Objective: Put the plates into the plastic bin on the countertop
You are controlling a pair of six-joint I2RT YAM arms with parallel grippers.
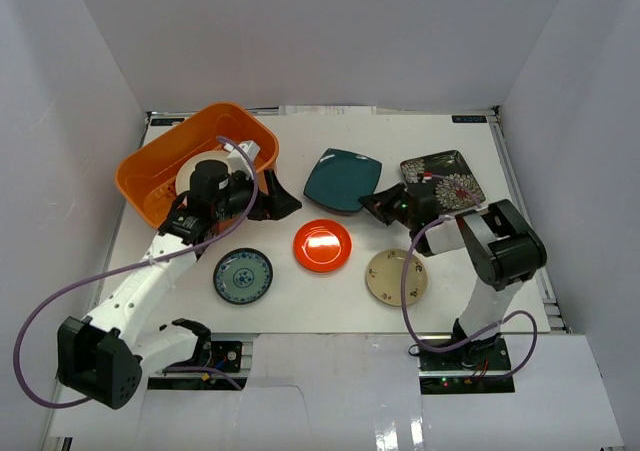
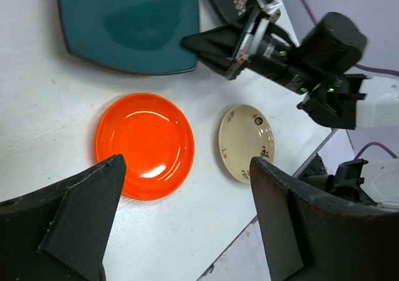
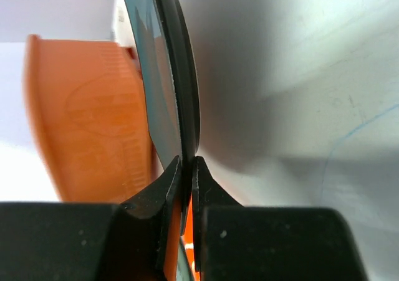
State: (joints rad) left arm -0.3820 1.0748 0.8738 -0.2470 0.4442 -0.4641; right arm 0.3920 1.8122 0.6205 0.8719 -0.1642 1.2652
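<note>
Teal plate (image 1: 341, 179) pinched at its 4 o'clock rim by right fingers (image 3: 163, 181), left fingers (image 2: 81, 212) spread wide at 4 o'clock of bin (image 1: 133, 183).

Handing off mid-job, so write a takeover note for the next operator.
Left end effector: open, empty, beside the orange bin.
Right end effector: shut on the rim of the teal square plate.
On the countertop: black floral plate, red plate, beige plate, green-blue patterned plate.
Done: a pale plate shows in the bin; the left arm hides the rest.
Left: five plates to bin.
</note>
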